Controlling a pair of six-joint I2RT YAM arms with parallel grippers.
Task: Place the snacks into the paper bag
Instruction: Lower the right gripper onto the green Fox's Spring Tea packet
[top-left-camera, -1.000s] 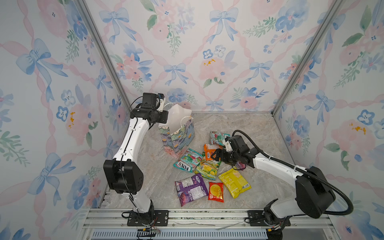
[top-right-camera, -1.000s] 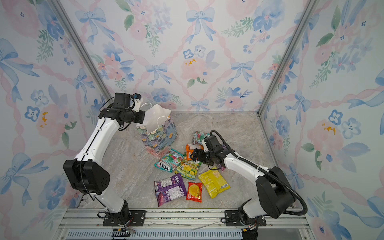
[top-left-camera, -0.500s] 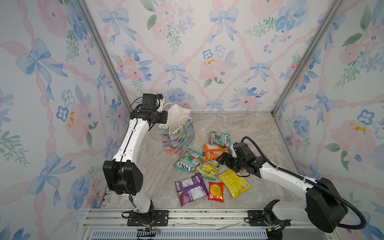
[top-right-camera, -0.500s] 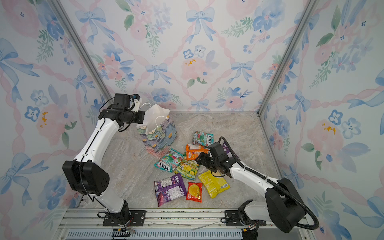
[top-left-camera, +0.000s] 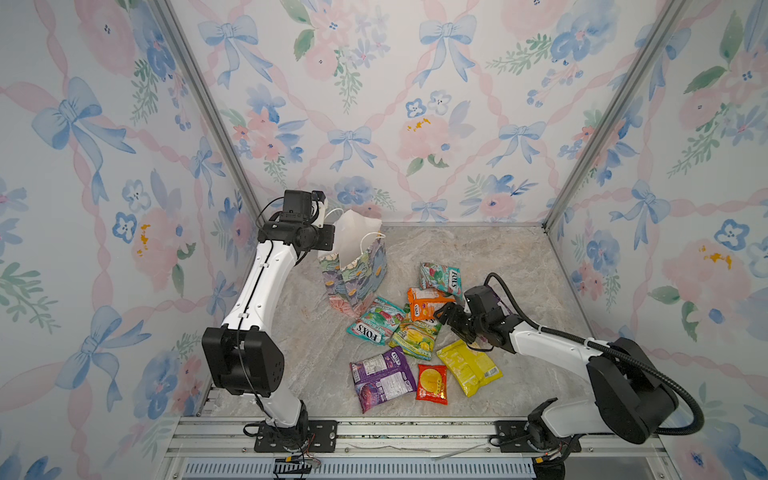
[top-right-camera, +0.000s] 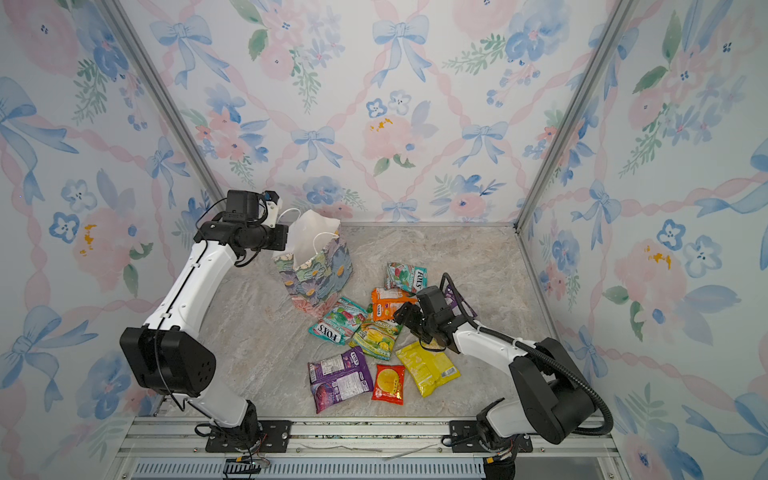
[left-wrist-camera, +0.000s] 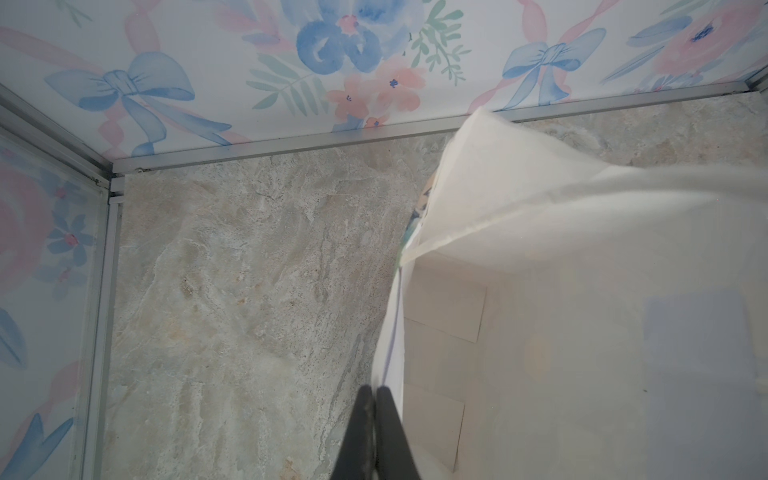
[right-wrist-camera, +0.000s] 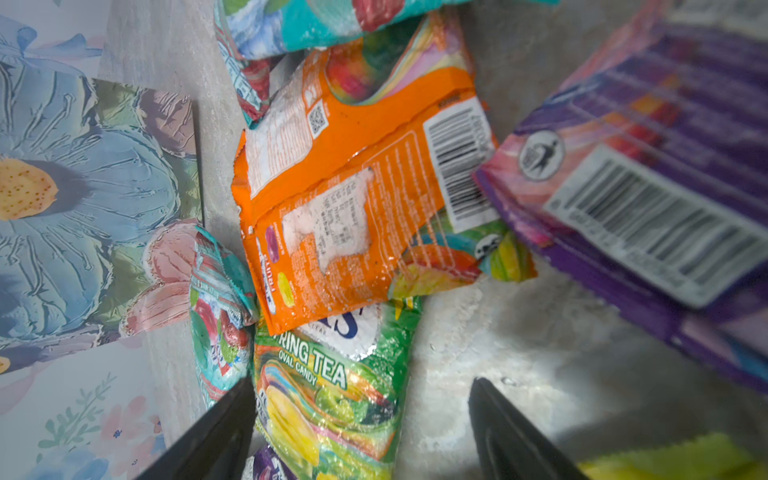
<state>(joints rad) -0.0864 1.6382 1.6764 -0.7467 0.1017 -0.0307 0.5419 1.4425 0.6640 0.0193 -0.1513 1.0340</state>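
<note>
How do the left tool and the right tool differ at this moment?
The left tool is shut, pinching the paper bag at its rim; the right tool is open and holds nothing. The left tool sits high at the bag's mouth; the right tool is low over the green-yellow packet. Both have black fingers.

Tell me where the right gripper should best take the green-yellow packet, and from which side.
Probably from above, across its bare half toward the front: the green-yellow packet lies flat, and the orange packet covers its rear end. The open right gripper spans that width.
</note>
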